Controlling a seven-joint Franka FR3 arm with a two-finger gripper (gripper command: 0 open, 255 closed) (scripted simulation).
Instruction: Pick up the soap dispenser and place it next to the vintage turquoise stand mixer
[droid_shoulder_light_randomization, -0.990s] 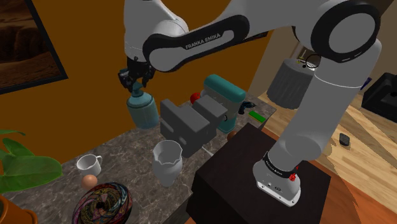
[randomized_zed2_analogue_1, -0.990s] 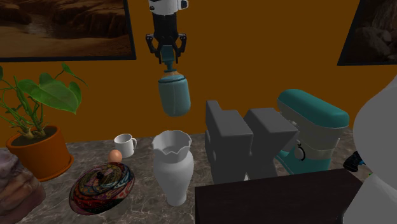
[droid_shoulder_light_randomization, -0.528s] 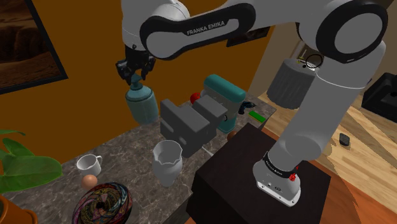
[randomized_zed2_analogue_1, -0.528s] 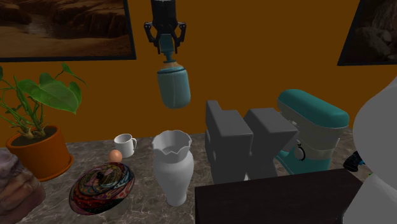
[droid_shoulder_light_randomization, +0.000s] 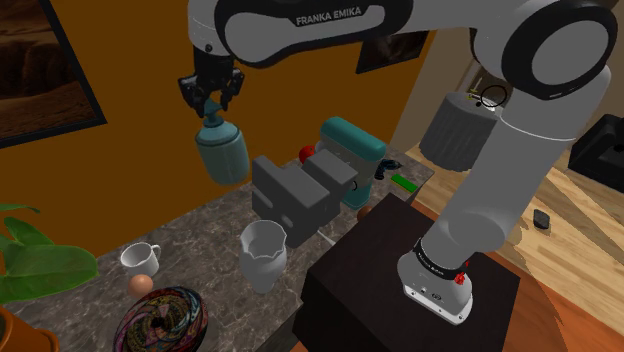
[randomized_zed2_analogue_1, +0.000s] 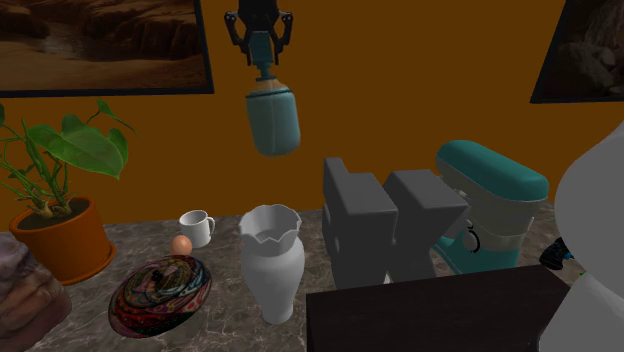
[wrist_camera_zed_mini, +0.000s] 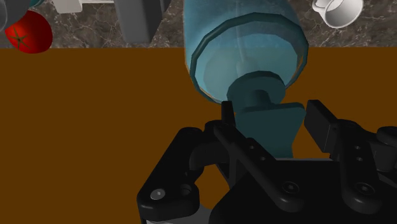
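The teal soap dispenser (droid_shoulder_light_randomization: 221, 152) (randomized_zed2_analogue_1: 273, 122) (wrist_camera_zed_mini: 245, 48) hangs in the air well above the marble counter, against the orange wall. My black gripper (droid_shoulder_light_randomization: 208, 98) (randomized_zed2_analogue_1: 261, 45) (wrist_camera_zed_mini: 270, 118) is shut on its pump head, the body dangling slightly tilted below. The turquoise stand mixer (droid_shoulder_light_randomization: 355, 152) (randomized_zed2_analogue_1: 491, 205) stands at the counter's far end, behind two grey blocks (droid_shoulder_light_randomization: 297, 192) (randomized_zed2_analogue_1: 388, 222), toward the shoulder view's right of the dispenser.
A white vase (droid_shoulder_light_randomization: 264, 254) (randomized_zed2_analogue_1: 271, 262) stands below the dispenser. A white mug (droid_shoulder_light_randomization: 139, 259) (randomized_zed2_analogue_1: 196, 227), an egg (droid_shoulder_light_randomization: 141, 284), a patterned bowl (droid_shoulder_light_randomization: 162, 318) (randomized_zed2_analogue_1: 160, 290) and a potted plant (randomized_zed2_analogue_1: 57, 205) lie further along. A red tomato (wrist_camera_zed_mini: 28, 35) sits beside the mixer. My dark stand (droid_shoulder_light_randomization: 410, 285) borders the counter.
The gripper has risen steadily with the soap dispenser, lifting it higher above the counter and a little toward the shoulder view's left.
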